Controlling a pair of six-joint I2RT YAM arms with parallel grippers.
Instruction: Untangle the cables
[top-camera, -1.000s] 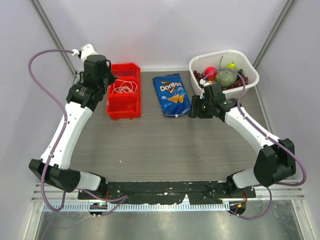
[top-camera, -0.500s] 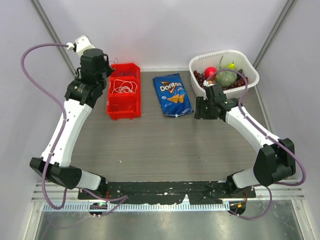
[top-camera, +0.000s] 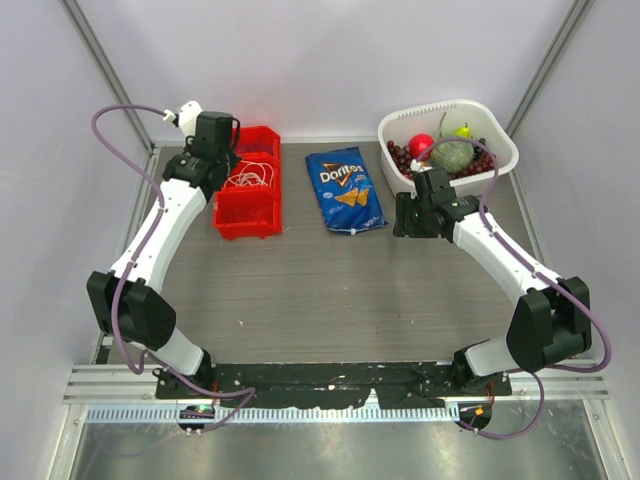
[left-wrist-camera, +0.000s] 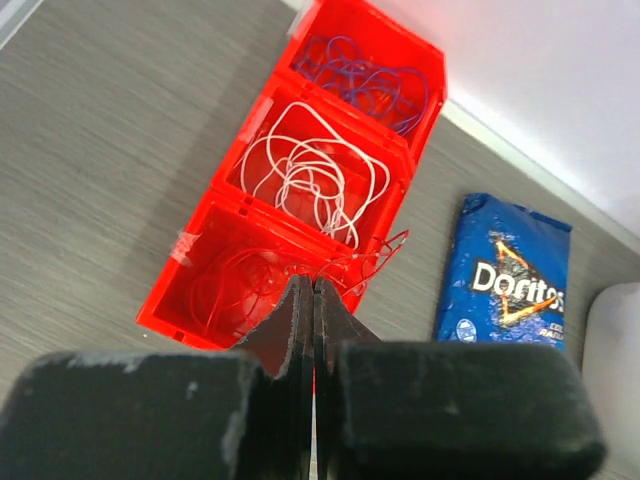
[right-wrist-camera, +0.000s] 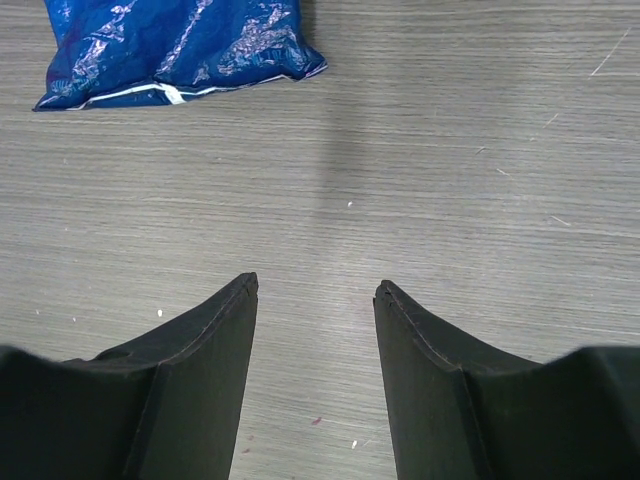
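A red three-part bin (left-wrist-camera: 228, 165) holds the cables. A purple-blue cable (left-wrist-camera: 365, 80) lies in the far part, a white cable (left-wrist-camera: 310, 180) in the middle part and a red cable (left-wrist-camera: 240, 285) in the near part. Some red strands stick up over the bin's right edge, right at my left fingertips. My left gripper (left-wrist-camera: 312, 283) is shut well above the near part and seems to pinch these strands. In the top view it (top-camera: 224, 158) hangs over the bin (top-camera: 247, 222). My right gripper (right-wrist-camera: 315, 285) (top-camera: 402, 218) is open and empty above bare table, right of the chip bag.
A blue Doritos bag (top-camera: 345, 188) lies between the bin and my right gripper; it also shows in the left wrist view (left-wrist-camera: 505, 270) and the right wrist view (right-wrist-camera: 175, 40). A white basket (top-camera: 500, 150) of fruit stands at the back right.
My left arm has lowered its gripper toward the red bin. My right gripper has shifted slightly right, away from the chip bag.
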